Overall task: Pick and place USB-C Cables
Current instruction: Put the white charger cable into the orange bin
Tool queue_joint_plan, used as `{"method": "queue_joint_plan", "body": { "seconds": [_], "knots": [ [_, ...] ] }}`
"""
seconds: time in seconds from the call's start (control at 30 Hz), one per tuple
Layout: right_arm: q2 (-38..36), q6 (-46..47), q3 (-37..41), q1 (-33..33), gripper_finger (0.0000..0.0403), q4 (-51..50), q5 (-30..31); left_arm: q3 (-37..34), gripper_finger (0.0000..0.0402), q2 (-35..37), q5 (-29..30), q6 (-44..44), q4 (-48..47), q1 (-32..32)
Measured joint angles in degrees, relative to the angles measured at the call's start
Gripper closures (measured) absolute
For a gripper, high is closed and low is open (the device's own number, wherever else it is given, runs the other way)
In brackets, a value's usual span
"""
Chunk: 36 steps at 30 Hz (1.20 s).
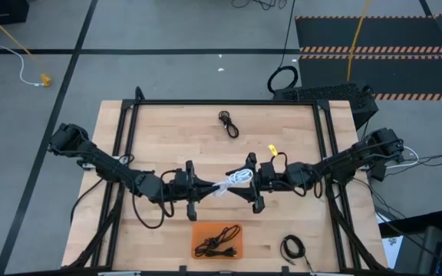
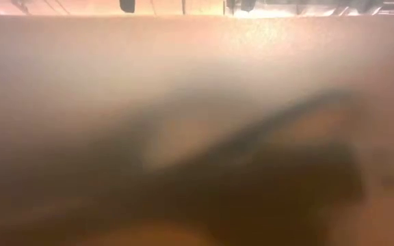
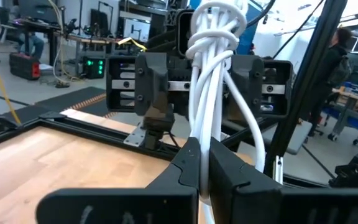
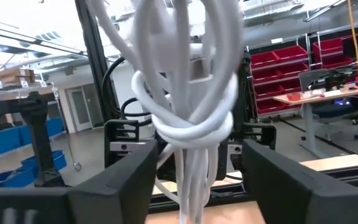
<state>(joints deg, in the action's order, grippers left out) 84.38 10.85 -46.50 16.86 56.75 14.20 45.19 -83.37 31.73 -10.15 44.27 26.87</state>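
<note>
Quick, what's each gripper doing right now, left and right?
Left gripper: shut on the white cable, above mid-table.
Right gripper: open, fingers either side of the same cable, not clamped.

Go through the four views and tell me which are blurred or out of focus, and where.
Low view: an overall brown haze with dark smears, nothing recognisable. Right wrist view: the knotted white USB-C cable looms close and soft, the red bins behind sharper. Left wrist view: the cable between the left gripper fingers is crisp. High view: evenly lit and sharp across the wooden table.
</note>
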Motion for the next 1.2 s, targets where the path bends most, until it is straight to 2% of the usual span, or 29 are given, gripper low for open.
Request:
{"method": "queue_joint_plan", "body": {
  "seconds": [0.1, 0.3, 0.33, 0.47, 0.7, 0.87, 0.93, 1.07, 1.2],
  "knots": [
    [0.0, 0.0, 0.0, -0.26, 0.023, 0.35, -0.03, 0.0, 0.0386, 0.0, 0.04, 0.02, 0.02, 0.0],
    [0.0, 0.66, 0.0, -0.26, 0.0369, 1.11, 0.12, 0.0, 0.0389, 0.02, -0.04, 0.61, 0.02, 0.02],
    [0.0, 0.39, 0.0, -0.26, 0.0382, 1.16, 0.12, 0.0, 0.0385, 0.02, -0.06, 0.65, 0.02, 0.02],
    [0.0, 1.36, 0.02, -0.3, 0.0388, 1.2, -0.78, 0.0, 0.0348, 0.02, -0.26, 1.07, -0.07, 0.02],
    [-0.08, 1.98, 0.04, -0.94, 0.0393, -0.24, -1.02, 0.0, 0.0255, 0.02, 0.11, 1.54, -0.48, 0.02],
    [-4.39, 2.16, 0.07, -1.71, 0.0393, -8.74, -0.25, 0.0, 0.0203, 3.03, 6.96, 6.18, -4.92, 0.26],
    [-7.6, 3.23, 0.09, -1.94, 0.0394, -14.76, 0.82, 0.0, 0.0191, 5.71, 9.37, 6.64, -7.45, 0.33],
    [-12.63, 7.71, 0.09, -1.75, 0.0395, -25.93, 2.51, 0.02, 0.0182, 11.22, 10.11, 6.45, -12.44, 0.31],
    [-10.65, 12.27, 0.13, 0.89, 0.0395, -26.11, 2.1, 0.02, 0.0187, 14.35, 10.13, 2.51, -19.05, 0.31]
  ]
}}
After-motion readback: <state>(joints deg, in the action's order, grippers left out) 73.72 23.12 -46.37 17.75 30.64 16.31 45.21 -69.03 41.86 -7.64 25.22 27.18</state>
